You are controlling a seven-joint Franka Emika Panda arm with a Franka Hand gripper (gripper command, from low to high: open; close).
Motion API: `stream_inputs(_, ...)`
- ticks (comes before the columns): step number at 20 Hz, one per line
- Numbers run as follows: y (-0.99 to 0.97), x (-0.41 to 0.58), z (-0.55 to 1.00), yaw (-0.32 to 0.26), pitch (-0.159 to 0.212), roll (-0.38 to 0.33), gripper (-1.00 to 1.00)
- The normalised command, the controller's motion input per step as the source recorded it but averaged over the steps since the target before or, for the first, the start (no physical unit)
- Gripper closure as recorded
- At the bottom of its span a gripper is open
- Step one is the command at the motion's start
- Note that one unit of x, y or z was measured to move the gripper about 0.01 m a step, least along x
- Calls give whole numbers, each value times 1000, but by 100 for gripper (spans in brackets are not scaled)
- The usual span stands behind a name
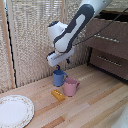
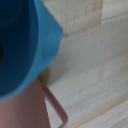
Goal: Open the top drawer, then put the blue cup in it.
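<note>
Blue cup [image 1: 59, 77] upright on the wooden bench [image 1: 95, 107], touching or just beside the pink mug [image 1: 71, 87] on the exterior view's left of it. Orange block [image 1: 58, 95] flat on the bench, just in front of the blue cup. Patterned plate [image 1: 15, 111] well apart from the cup, toward the exterior view's left. End effector [image 1: 59, 66] directly over the blue cup, at its rim; fingers open. Top drawer [image 1: 107, 37] of the dark cabinet beyond the cup, toward the exterior view's right, front jutting out, partly open. Wrist view: blue cup wall [image 2: 30, 45] close up, pink mug [image 2: 30, 107] beside it.
</note>
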Motion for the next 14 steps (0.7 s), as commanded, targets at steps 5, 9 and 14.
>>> stream_inputs(5, -53, 89, -383, -114, 215, 18, -100)
stream_inputs(9, -54, 110, -484, -5, 87, 5, -100)
stream_inputs(14, -31, 33, -456, 98, 9, 116, 100)
